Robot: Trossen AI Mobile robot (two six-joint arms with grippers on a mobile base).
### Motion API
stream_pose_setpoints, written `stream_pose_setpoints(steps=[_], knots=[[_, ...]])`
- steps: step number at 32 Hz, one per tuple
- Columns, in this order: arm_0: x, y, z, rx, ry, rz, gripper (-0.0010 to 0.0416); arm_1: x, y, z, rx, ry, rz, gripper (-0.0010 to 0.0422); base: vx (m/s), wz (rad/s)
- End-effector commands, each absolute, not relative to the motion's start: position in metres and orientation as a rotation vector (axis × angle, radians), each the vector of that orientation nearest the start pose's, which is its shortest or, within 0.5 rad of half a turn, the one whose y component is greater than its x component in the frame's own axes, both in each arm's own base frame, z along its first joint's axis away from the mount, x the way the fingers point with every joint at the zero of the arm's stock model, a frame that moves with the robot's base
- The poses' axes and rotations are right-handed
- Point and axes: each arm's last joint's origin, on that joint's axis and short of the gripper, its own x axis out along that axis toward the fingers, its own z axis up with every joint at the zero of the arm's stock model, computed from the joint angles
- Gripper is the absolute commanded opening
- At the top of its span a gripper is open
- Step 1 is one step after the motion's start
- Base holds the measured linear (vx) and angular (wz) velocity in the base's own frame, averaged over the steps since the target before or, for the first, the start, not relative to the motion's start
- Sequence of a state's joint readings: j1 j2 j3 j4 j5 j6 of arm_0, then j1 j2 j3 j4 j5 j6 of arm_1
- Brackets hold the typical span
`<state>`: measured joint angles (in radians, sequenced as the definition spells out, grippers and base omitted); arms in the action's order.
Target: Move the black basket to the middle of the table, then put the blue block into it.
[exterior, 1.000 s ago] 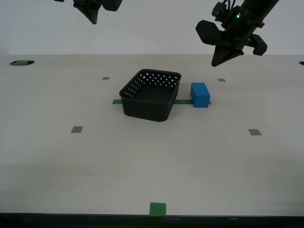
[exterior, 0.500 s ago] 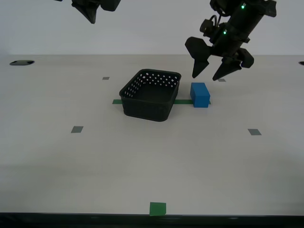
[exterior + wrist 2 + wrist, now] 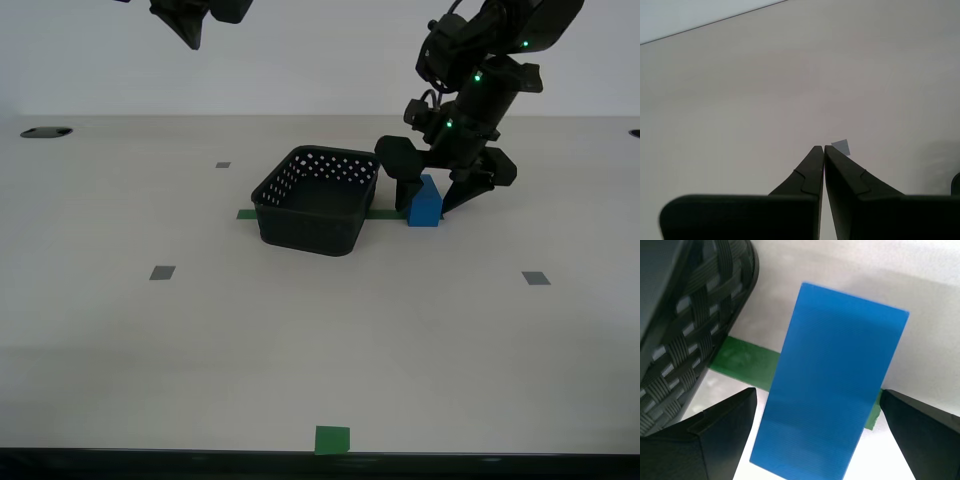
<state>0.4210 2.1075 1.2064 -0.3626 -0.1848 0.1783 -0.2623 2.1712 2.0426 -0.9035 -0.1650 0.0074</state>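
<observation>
The black basket stands on the table near its middle, over the green tape strip. The blue block sits on the table just beside it, on the exterior view's right. My first gripper is low and open, one finger on each side of the block. The first wrist view shows the block between the spread fingers of my first gripper, with the basket wall close by. My second gripper is shut and empty, high at the exterior view's upper left; the second wrist view shows its closed tips.
Small grey squares and a green square near the front edge mark the tabletop. A dark hole lies at the far left edge. The second wrist view shows bare tabletop with one grey square.
My first gripper has opened and come down from high at the exterior view's right to straddle the blue block. The basket, the block and my second gripper have not moved.
</observation>
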Motion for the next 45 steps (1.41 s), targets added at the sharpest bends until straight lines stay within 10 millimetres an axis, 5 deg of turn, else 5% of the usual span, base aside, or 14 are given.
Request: stream_pose_setpoints(steps=[1, 2, 3, 6, 15, 23, 33, 45], knots=[[0.348, 0.161, 0.083, 0.006, 1.320, 0.388, 0.0305, 0.454, -0.117, 0.267, 0.228, 1.008, -0.096, 0.0000, 0.000, 0.000], [0.350, 0.162, 0.085, 0.029, 1.317, 0.373, 0.0250, 0.454, -0.117, 0.267, 0.228, 1.008, -0.096, 0.0000, 0.000, 0.000], [0.353, 0.164, 0.089, 0.045, 1.310, 0.372, 0.0139, 0.454, -0.117, 0.267, 0.228, 1.008, -0.096, 0.0000, 0.000, 0.000], [0.358, 0.167, 0.095, 0.050, 1.300, 0.389, -0.0008, 0.454, -0.117, 0.267, 0.229, 1.009, -0.096, 0.0000, 0.000, 0.000], [0.365, 0.170, 0.127, 0.048, 1.296, 0.393, -0.0001, 0.455, -0.115, 0.267, 0.228, 1.010, -0.092, 0.0000, 0.000, 0.000], [0.344, 0.174, 0.208, 0.096, 1.135, 0.514, -0.0001, 0.456, -0.113, 0.267, 0.225, 1.008, -0.087, 0.0000, 0.000, 0.000], [0.307, 0.247, 0.220, 0.029, 1.021, 0.775, -0.0001, 0.456, -0.111, 0.267, 0.223, 1.014, -0.083, 0.0000, 0.000, 0.000], [0.307, 0.258, 0.226, -0.007, 0.905, 0.800, 0.0020, 0.453, -0.109, 0.265, 0.230, 1.047, -0.082, 0.0000, 0.000, 0.000]])
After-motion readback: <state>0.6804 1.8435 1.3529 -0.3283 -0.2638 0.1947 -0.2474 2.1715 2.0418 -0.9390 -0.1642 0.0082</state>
